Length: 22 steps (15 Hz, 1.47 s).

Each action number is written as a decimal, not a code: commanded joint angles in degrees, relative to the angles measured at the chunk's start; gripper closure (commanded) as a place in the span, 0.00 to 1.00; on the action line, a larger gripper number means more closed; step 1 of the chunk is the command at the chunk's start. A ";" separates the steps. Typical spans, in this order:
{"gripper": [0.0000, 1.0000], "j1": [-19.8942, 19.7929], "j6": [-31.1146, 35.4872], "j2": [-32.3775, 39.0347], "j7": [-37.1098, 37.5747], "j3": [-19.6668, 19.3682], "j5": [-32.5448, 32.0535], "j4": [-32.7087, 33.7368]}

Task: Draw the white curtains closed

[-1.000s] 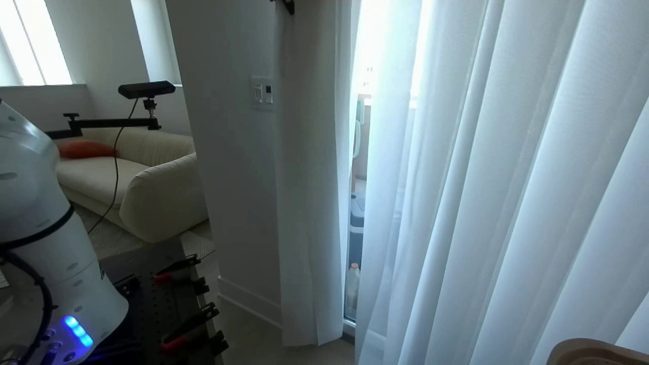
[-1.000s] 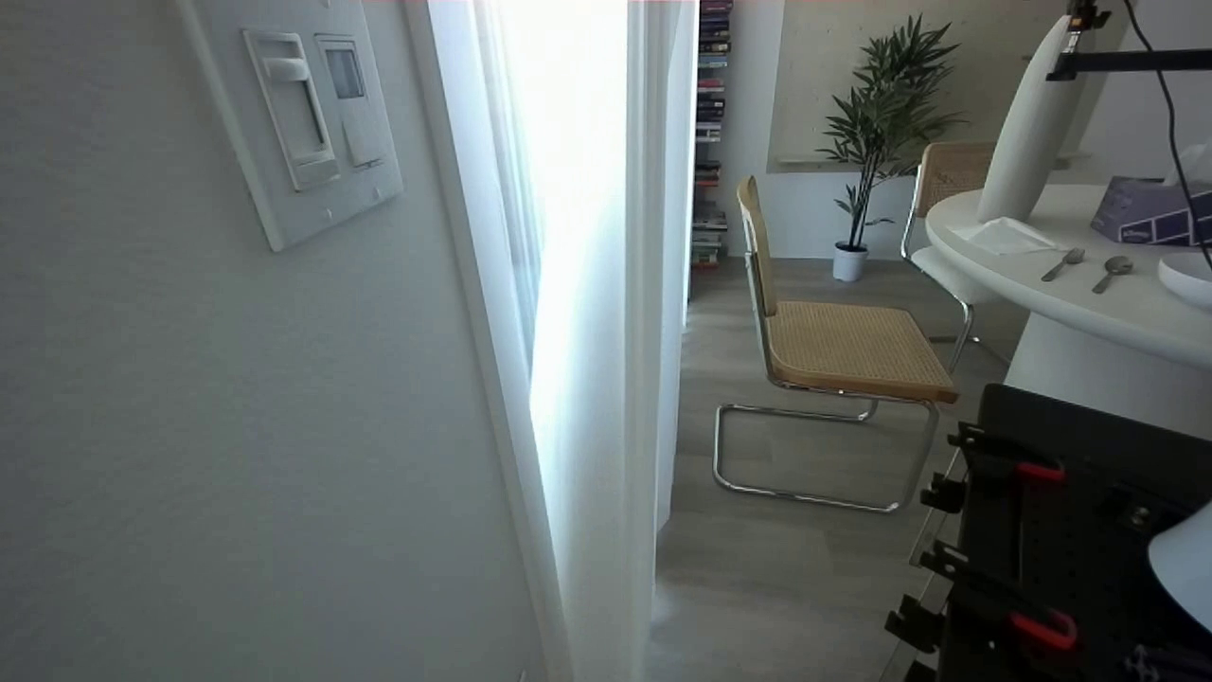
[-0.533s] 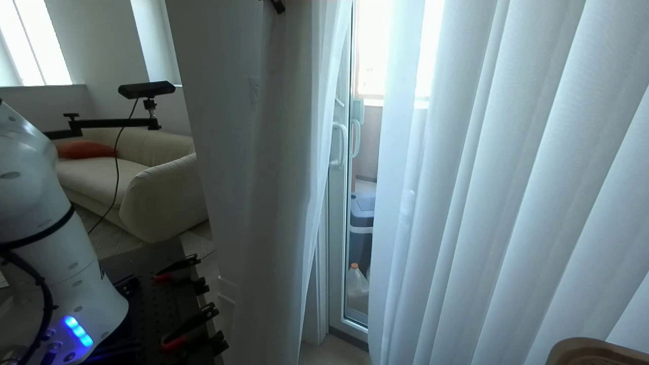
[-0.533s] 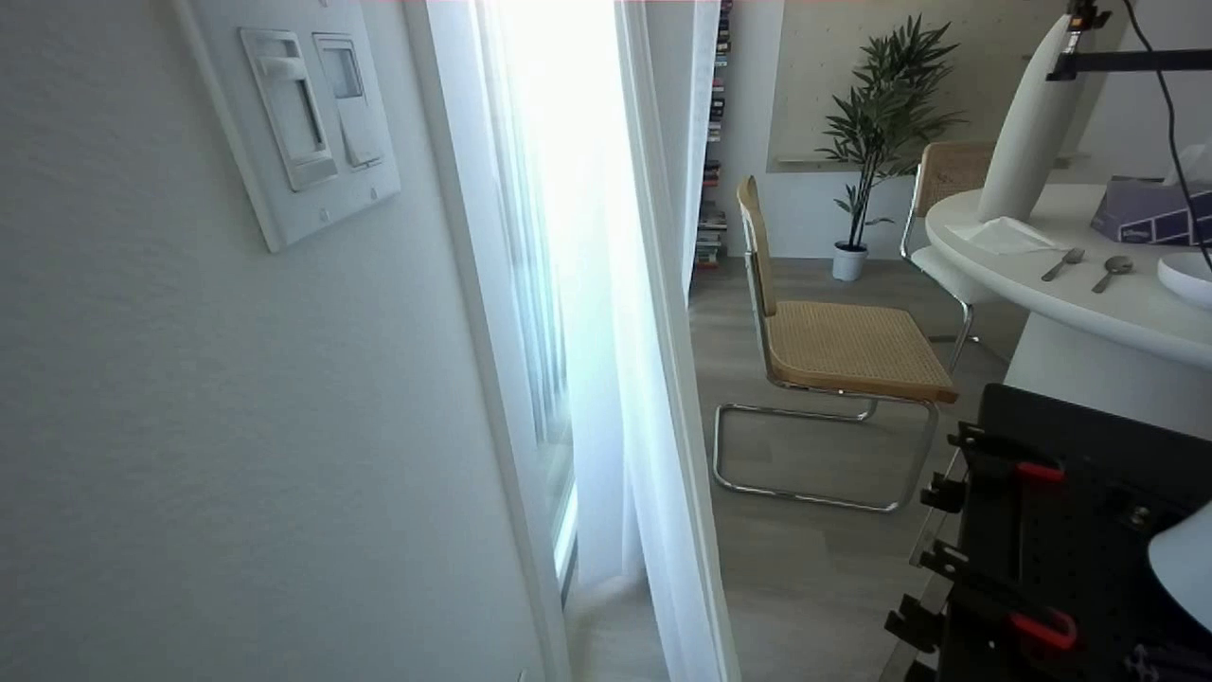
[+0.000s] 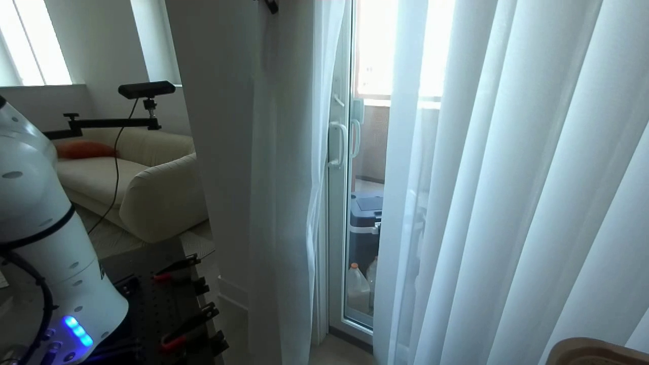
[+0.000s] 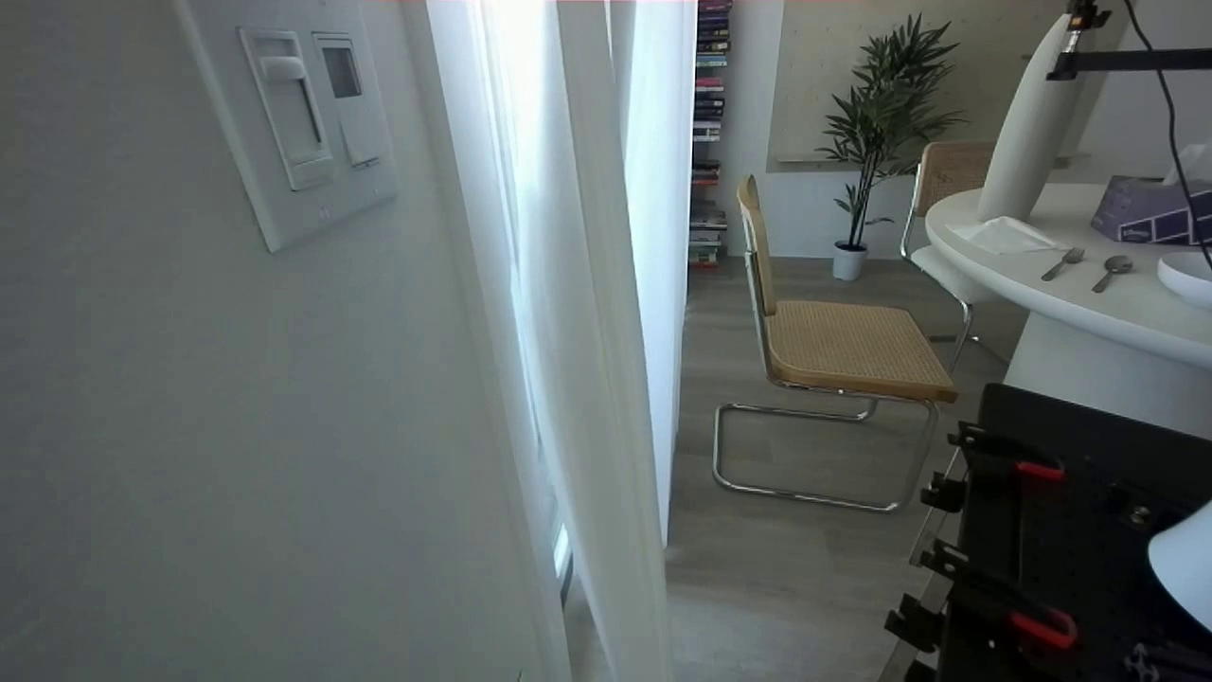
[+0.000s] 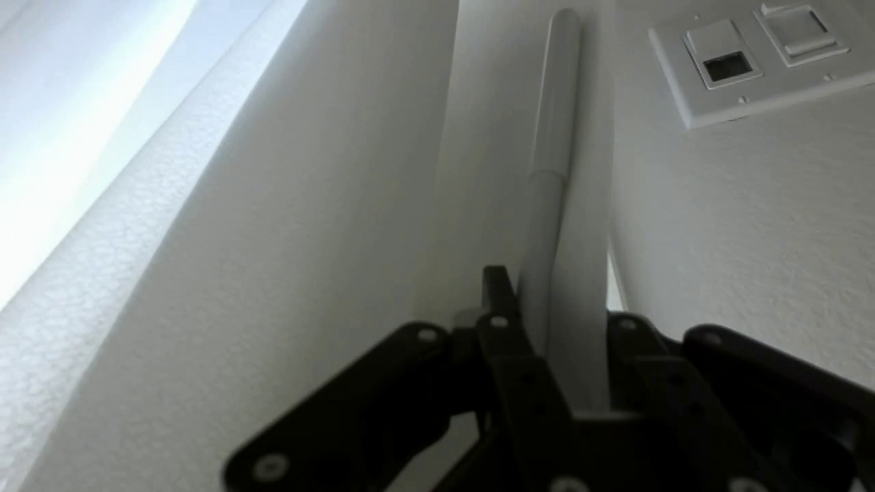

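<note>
White curtains (image 5: 507,152) aren't drawn closed: in an exterior view a broad panel (image 5: 507,243) fills the right side, a narrow panel (image 5: 284,203) hangs just left of center, and the gap between shows a glass door (image 5: 337,243) with white handle (image 5: 345,144), plus a dark cooler (image 5: 365,215) and orange-capped jug (image 5: 357,289) beyond the glass. In an exterior view they run steeply down mid-frame, beside the wall (image 6: 284,426) with the switch plate (image 6: 312,123); same plate sits upper right in the wrist view. Gripper (image 7: 562,311) is at the bottom there, fingers (image 7: 519,383) apart with a visible gap; curtain fabric and a pale rod (image 7: 555,102) run into it, rod just beside the finger on frame left. Can't tell if they're pinching cloth or only straddling it. Text check: purple tissue box (image 6: 1150,210) on the white table (image 6: 1146,317), right edge of an exterior view, has small lettering that looks like "Kleenex". Book spines (image 6: 710,95), top, right of center, too small to read. Arm (image 5: 56,253) at far left in an exterior view, blue lights (image 5: 77,330) lit on its base; black board (image 5: 152,304) beside it carries dark clamps (image 5: 190,324) with red parts. Cream sofa (image 5: 162,197) upper left behind, red-orange cushion (image 5: 85,149) on it. Cane chair (image 6: 852,350) right of center in an exterior view.
</note>
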 commanded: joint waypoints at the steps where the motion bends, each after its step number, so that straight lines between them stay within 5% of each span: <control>1: 0.94 1.48 -2.51 1.22 -1.29 1.76 0.89 -3.84; 16: 0.94 3.11 6.61 -2.76 -6.56 -0.01 7.93 -11.36; 19: 0.94 -2.12 9.74 -6.24 2.12 3.41 -4.05 -16.04; 20: 0.94 -0.75 14.36 -7.21 7.61 1.66 2.67 -18.28; 22: 0.94 -2.74 15.92 -8.87 15.92 3.74 1.70 -22.25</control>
